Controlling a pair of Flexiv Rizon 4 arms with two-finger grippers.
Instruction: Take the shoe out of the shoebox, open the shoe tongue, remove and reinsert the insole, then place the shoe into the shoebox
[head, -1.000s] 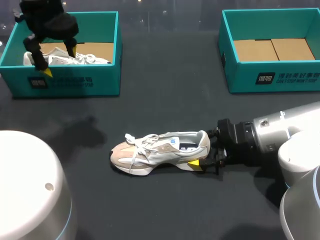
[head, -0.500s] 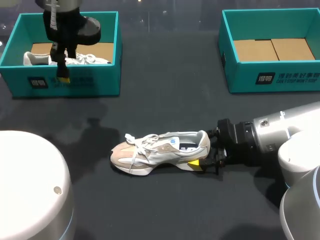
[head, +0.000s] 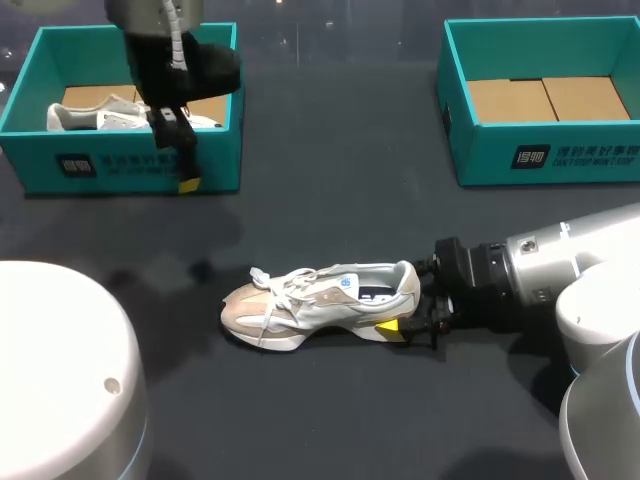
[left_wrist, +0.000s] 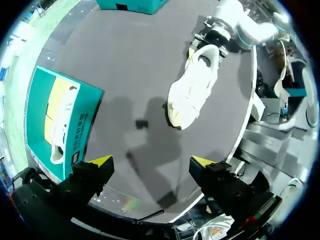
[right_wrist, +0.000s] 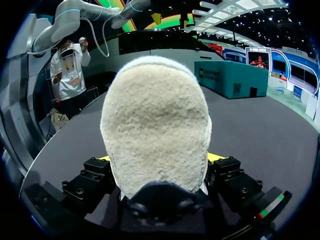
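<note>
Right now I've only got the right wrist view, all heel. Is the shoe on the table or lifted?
Observer: On the table. The shoe stands on its sole, toe pointing left.
Operator: Where's the left arm?
Observer: The left gripper hangs in the air near the left shoebox, jaws open and holding nothing.
Operator: What's in the boxes?
Observer: A second shoe lies in the left shoebox. The right shoebox shows only its cardboard floor.

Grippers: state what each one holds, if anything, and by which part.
The right gripper holds the shoe on the table by its heel, a finger each side. The left gripper is open, holding nothing.
</note>
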